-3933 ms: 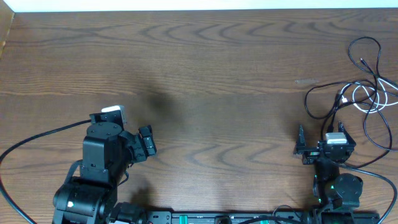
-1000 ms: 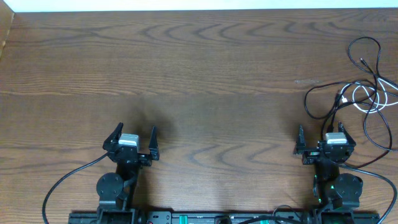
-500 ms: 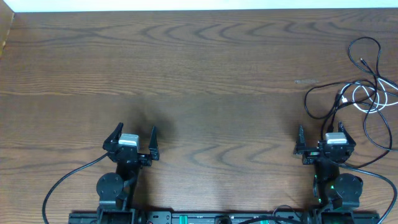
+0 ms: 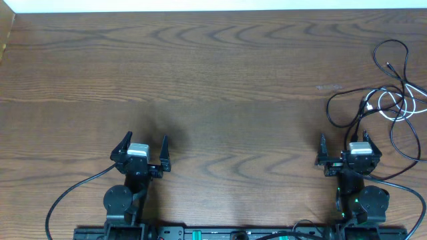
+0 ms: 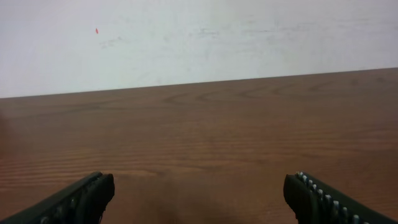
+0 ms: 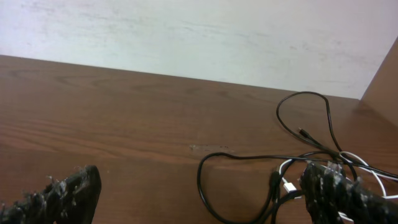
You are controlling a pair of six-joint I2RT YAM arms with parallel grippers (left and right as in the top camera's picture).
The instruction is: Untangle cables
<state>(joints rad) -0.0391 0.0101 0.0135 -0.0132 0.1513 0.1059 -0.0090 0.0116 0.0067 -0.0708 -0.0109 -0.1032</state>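
Note:
The cables (image 4: 393,100) lie in a loose tangle at the table's far right: thin black cords looping around one white cord. In the right wrist view a black loop (image 6: 200,180) and a white plug (image 6: 288,186) lie just ahead of the right finger (image 6: 329,190). My right gripper (image 4: 343,141) stands open near the front edge, just short of the tangle and touching nothing. My left gripper (image 4: 144,140) is open at the front left, far from the cables. Only bare wood shows between its fingers (image 5: 93,193).
The brown wooden table (image 4: 233,80) runs back to a white wall (image 5: 199,37). A wooden side panel (image 6: 382,81) rises at the right edge. Thicker black wires trail from the grippers at the front left (image 4: 67,193) and front right (image 4: 400,177).
Early on, the left arm swung from a turned, leaning pose back to facing straight ahead. Over the last second nothing has moved. The cables lie as before.

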